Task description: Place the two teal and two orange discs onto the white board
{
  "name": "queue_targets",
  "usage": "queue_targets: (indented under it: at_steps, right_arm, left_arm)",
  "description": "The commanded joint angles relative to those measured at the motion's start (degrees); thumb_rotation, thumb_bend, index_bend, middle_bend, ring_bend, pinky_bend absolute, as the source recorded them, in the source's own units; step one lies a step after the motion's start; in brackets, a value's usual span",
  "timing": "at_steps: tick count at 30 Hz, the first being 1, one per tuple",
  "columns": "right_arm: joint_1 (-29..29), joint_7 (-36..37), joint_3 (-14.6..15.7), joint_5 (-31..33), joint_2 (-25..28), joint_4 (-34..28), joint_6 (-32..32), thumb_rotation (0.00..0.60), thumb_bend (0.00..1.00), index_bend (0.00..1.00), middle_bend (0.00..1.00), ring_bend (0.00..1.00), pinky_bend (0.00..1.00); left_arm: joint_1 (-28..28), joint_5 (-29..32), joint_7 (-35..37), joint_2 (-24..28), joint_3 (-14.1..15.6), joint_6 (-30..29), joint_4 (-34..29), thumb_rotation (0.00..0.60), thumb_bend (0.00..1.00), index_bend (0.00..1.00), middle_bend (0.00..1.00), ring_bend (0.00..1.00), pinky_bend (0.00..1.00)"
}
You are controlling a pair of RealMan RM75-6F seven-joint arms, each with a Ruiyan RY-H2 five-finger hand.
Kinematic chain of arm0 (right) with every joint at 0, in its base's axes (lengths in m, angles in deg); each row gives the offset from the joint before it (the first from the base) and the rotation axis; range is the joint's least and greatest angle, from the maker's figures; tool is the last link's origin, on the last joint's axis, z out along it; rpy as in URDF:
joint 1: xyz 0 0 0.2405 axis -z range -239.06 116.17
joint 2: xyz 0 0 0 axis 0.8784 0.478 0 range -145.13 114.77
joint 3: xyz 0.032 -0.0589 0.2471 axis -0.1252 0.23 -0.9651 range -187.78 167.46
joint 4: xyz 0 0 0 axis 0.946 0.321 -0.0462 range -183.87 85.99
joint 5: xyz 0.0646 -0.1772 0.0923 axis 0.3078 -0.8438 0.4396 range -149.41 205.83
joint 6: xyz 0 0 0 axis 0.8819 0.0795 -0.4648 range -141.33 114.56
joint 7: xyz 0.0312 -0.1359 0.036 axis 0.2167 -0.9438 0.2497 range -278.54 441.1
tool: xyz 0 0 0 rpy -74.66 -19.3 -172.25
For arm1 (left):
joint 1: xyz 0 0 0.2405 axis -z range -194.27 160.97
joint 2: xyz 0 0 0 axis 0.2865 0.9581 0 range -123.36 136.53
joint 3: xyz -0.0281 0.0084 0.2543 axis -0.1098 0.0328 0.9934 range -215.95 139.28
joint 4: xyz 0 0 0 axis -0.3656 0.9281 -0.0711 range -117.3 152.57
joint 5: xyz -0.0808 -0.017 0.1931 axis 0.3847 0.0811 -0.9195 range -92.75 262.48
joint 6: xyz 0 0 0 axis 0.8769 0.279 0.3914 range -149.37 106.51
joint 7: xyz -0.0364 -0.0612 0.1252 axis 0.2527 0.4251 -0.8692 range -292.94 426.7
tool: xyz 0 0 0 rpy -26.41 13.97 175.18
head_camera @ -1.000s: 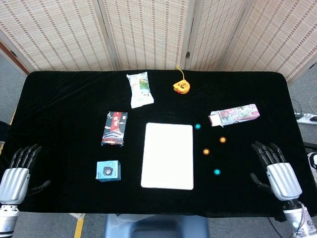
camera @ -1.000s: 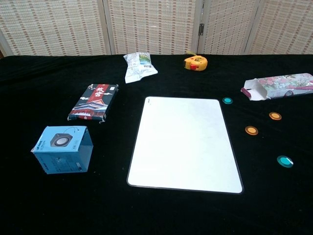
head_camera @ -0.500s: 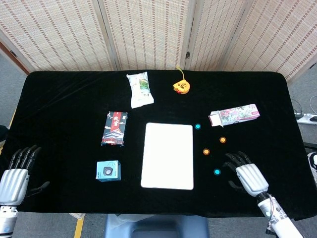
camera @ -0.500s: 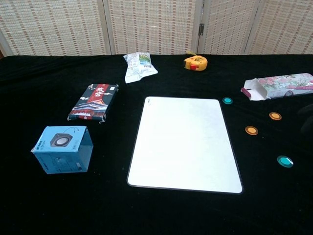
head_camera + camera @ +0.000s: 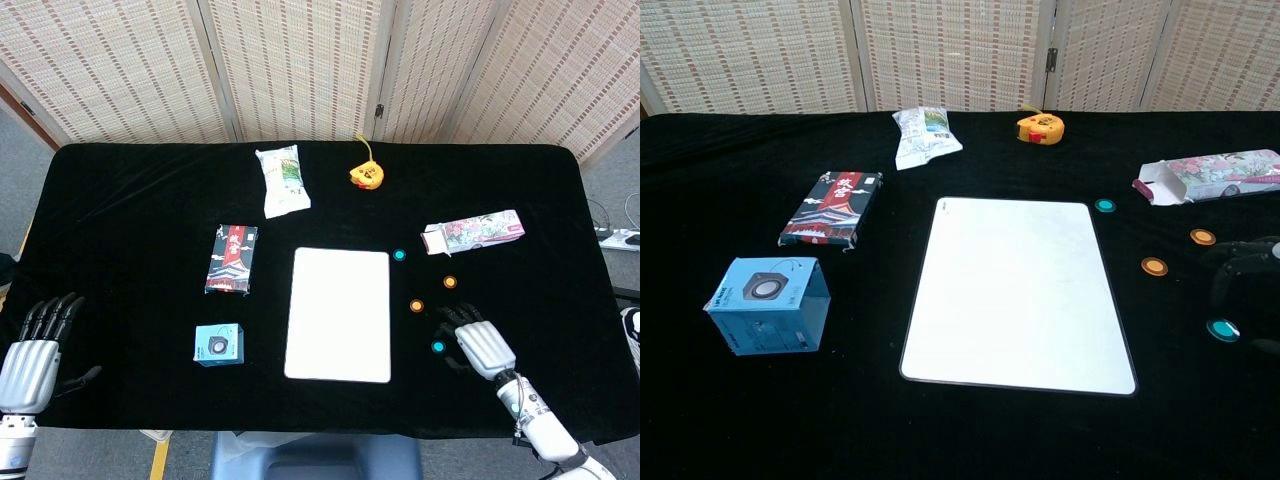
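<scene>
The white board (image 5: 338,313) (image 5: 1018,292) lies flat at the table's middle. To its right sit two teal discs (image 5: 400,255) (image 5: 437,347) and two orange discs (image 5: 417,305) (image 5: 450,282); the chest view shows the near teal disc (image 5: 1223,329) and the orange ones (image 5: 1154,266) (image 5: 1203,237). My right hand (image 5: 476,342) (image 5: 1245,275) hovers just right of the near teal disc, fingers spread, holding nothing. My left hand (image 5: 36,343) rests open at the table's near left edge, far from the discs.
A blue box (image 5: 219,344), a dark patterned packet (image 5: 232,258), a white snack bag (image 5: 282,180), a yellow tape measure (image 5: 366,175) and a floral carton (image 5: 472,232) lie around the board. Wicker screens stand behind the table.
My right hand has moved left from the table's right edge to beside the near teal disc. The left hand and all discs stay put.
</scene>
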Motion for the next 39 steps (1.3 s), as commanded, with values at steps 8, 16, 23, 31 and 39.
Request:
queue_targets:
  at_steps: [8, 16, 23, 31, 39]
  right_arm:
    - [-1.9, 0.4, -0.2, 1.3, -2.2, 2.3, -2.1, 0.600, 0.38, 0.43, 0.16, 0.12, 0.04]
    - [-2.4, 0.0, -0.1, 2.9, -2.6, 3.1, -2.8, 0.600, 0.38, 0.45, 0.16, 0.12, 0.04]
    - [-2.8, 0.3, -0.1, 3.5, -3.0, 3.3, -3.0, 0.600, 0.38, 0.52, 0.20, 0.13, 0.04]
    - [-3.7, 0.9, -0.4, 1.0, -0.8, -0.8, -0.5, 0.600, 0.40, 0.56, 0.22, 0.14, 0.04]
    - [-10.7, -2.1, -2.8, -1.2, -1.9, -6.8, -6.0, 0.600, 0.40, 0.56, 0.23, 0.14, 0.04]
  left_arm:
    - [-0.2, 0.4, 0.4, -0.2, 0.0, 0.0, 0.6, 0.600, 0.15, 0.04, 0.08, 0.06, 0.00]
    - [-0.2, 0.6, 0.8, -0.4, 0.0, 0.1, 1.1, 0.600, 0.15, 0.04, 0.08, 0.06, 0.00]
    - [-0.2, 0.6, 1.1, -0.7, 0.0, 0.2, 1.5, 0.600, 0.15, 0.04, 0.08, 0.06, 0.00]
    - [-0.2, 0.7, 1.4, -0.7, 0.0, 0.3, 1.8, 0.600, 0.15, 0.04, 0.08, 0.06, 0.00]
    - [-0.5, 0.5, 1.4, -0.5, 0.0, -0.3, 1.6, 0.600, 0.15, 0.04, 0.08, 0.06, 0.00]
